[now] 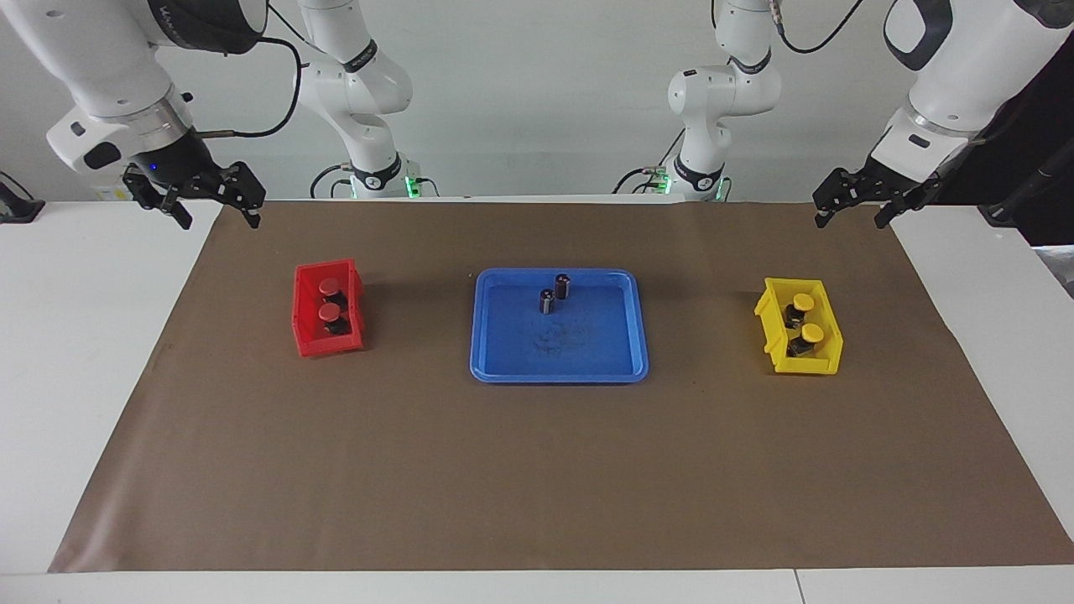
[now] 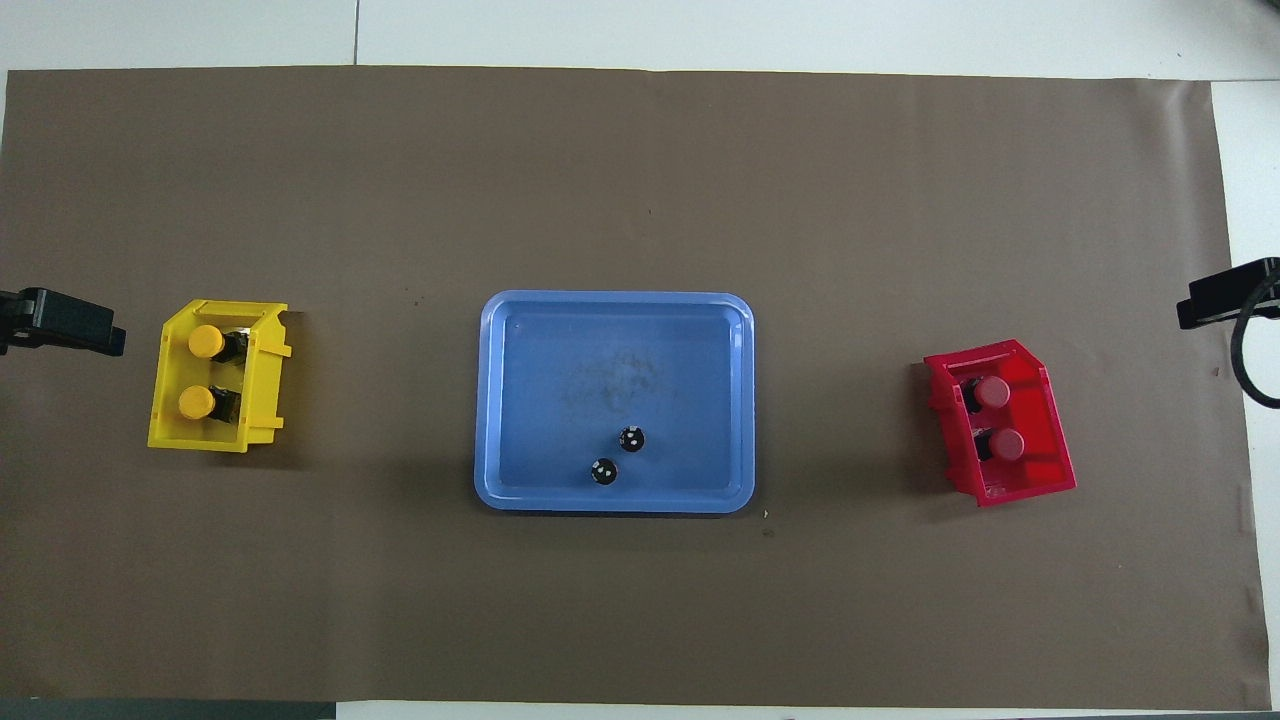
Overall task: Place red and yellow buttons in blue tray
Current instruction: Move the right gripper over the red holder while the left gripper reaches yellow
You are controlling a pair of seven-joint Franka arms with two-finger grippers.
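Left gripper [image 1: 854, 211]: jaws spread wide, holding nothing, raised over the middle of the brown mat's [image 1: 537, 470] edge at the left arm's end of the bench [image 1: 75, 352]. Right gripper [image 1: 216, 211]: jaws likewise wide apart and empty, raised over the middle of the mat's edge at the right arm's end. Both arms wait.

Two yellow buttons [image 2: 205, 372] lie in the yellow bin [image 2: 262, 385], one at 12 o'clock of the other in the overhead view. Two red buttons [image 2: 998, 418] lie in the red bin [image 2: 1040, 470], arranged the same way. None is in the blue tray [image 2: 520, 400], which sits mid-mat between the bins, well apart from each. Two small dark cylinders [image 2: 617, 454] stand upright in the tray, just beside each other, near its rim nearer to the robots.
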